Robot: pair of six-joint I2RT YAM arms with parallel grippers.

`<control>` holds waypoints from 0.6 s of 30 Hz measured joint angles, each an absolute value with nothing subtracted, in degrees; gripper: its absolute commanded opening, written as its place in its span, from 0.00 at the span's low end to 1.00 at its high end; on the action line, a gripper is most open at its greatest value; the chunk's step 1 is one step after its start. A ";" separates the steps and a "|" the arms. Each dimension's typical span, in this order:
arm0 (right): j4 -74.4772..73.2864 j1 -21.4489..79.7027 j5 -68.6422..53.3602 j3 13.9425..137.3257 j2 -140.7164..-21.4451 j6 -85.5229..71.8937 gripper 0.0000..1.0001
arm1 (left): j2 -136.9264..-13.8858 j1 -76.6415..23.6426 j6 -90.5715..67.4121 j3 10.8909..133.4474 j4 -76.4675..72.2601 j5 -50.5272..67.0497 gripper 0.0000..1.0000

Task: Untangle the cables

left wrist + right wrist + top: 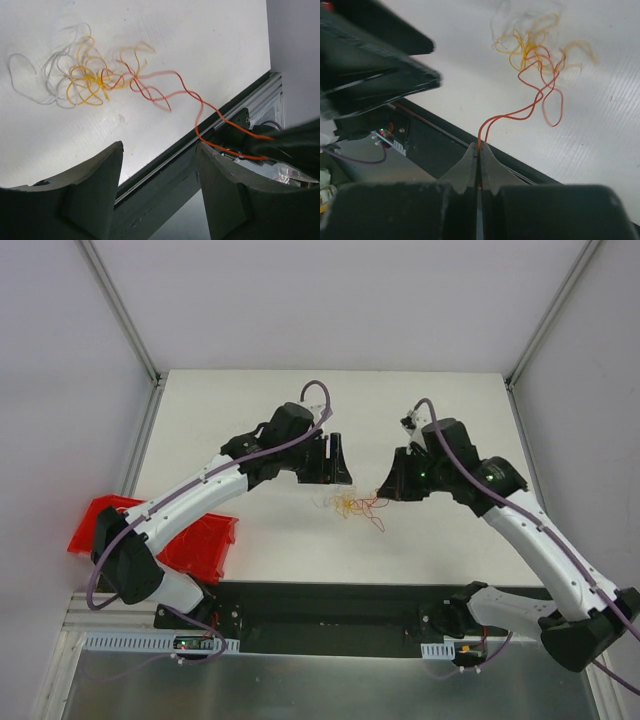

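The cables [356, 506] hang as a small loose tangle of red, orange-yellow and whitish strands above the white table between the two grippers. In the left wrist view the tangle [92, 77] hangs ahead of my left gripper [160, 150], which is open, empty and above the table. A red strand [200, 107] runs from the tangle to my right gripper [285, 145]. My right gripper [479, 147] is shut on a doubled red strand [520, 112] that rises from the tangle [535, 50]. In the top view the left gripper [338, 478] is left of the tangle and the right gripper [386, 490] is right of it.
A red bin [150, 535] sits at the table's near left beside the left arm. The black base rail [340, 605] runs along the near edge. White walls enclose the table on the far side, left and right. The left gripper [370, 75] shows blurred in the right wrist view.
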State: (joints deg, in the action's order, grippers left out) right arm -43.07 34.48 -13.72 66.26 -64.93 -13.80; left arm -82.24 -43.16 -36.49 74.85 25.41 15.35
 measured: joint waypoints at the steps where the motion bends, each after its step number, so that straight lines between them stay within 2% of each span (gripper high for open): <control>1: -44.62 34.41 -13.67 68.69 -64.03 -13.21 0.00 | -83.05 -43.13 -36.91 74.94 24.53 15.66 0.58; 9: -47.05 33.91 -13.26 84.07 -61.71 -10.87 0.00 | -82.46 -43.07 -38.68 75.68 16.51 15.97 0.62; 18: -44.05 31.46 -12.84 97.65 -66.22 -12.45 0.00 | -81.91 -41.10 -45.30 74.35 7.90 20.27 0.66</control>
State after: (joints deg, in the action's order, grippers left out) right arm -44.05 31.46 -12.84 97.65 -66.22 -12.45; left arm -81.91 -41.10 -45.30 74.35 7.90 20.27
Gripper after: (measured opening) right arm 0.012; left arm 0.657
